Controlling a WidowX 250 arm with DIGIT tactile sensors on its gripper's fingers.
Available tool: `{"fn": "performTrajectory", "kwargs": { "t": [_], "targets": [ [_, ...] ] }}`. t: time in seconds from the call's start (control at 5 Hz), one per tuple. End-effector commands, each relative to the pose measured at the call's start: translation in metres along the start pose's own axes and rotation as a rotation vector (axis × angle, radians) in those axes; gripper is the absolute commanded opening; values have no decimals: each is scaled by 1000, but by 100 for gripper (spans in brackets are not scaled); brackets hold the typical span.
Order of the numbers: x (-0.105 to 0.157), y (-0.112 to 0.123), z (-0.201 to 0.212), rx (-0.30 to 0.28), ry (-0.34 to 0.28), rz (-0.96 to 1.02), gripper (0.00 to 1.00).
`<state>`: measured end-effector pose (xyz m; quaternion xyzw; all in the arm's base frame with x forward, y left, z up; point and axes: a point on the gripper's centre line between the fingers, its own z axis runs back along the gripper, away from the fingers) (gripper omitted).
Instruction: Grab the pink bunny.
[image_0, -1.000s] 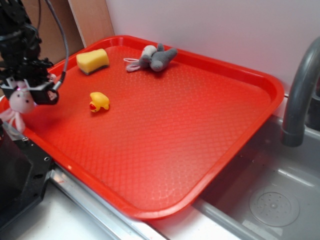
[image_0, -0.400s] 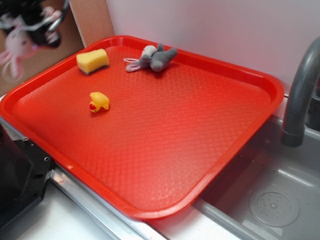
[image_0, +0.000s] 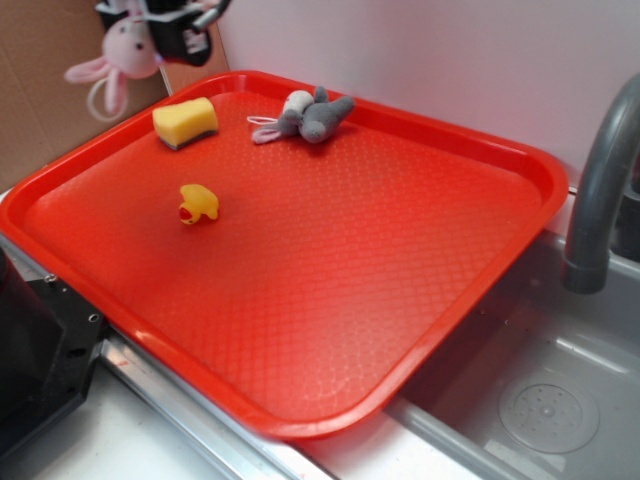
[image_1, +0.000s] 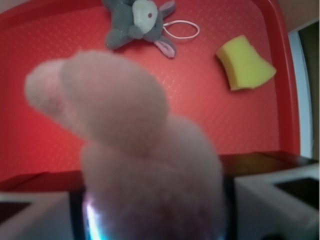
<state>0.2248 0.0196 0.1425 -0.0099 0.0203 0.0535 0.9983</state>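
The pink bunny (image_0: 125, 48) hangs in the air at the top left, above the far left corner of the red tray (image_0: 520, 160). Its ears and thin pink loop dangle down to the left. My gripper (image_0: 160, 25) is shut on the pink bunny's body; only its lower part shows at the top edge. In the wrist view the pink bunny (image_1: 145, 155) fills the middle, blurred and close, held between the jaws at the bottom.
On the tray lie a yellow sponge (image_0: 185, 122), a small yellow rubber duck (image_0: 198, 203) and a grey-and-white plush animal (image_0: 310, 114). A grey faucet (image_0: 600, 180) and a sink (image_0: 540, 390) stand at the right. A brown board (image_0: 40, 80) is behind the tray.
My gripper has lifted the pink bunny from the tray's left rim up and to the right, toward the far left corner. Nothing on the tray has moved.
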Motion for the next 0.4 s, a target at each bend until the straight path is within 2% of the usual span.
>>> {"fn": "performTrajectory", "kwargs": {
  "t": [0.0, 0.2],
  "targets": [
    [1, -8, 23, 15, -138, -46, 0],
    [-1, -2, 23, 3, -154, -38, 0]
  ]
}}
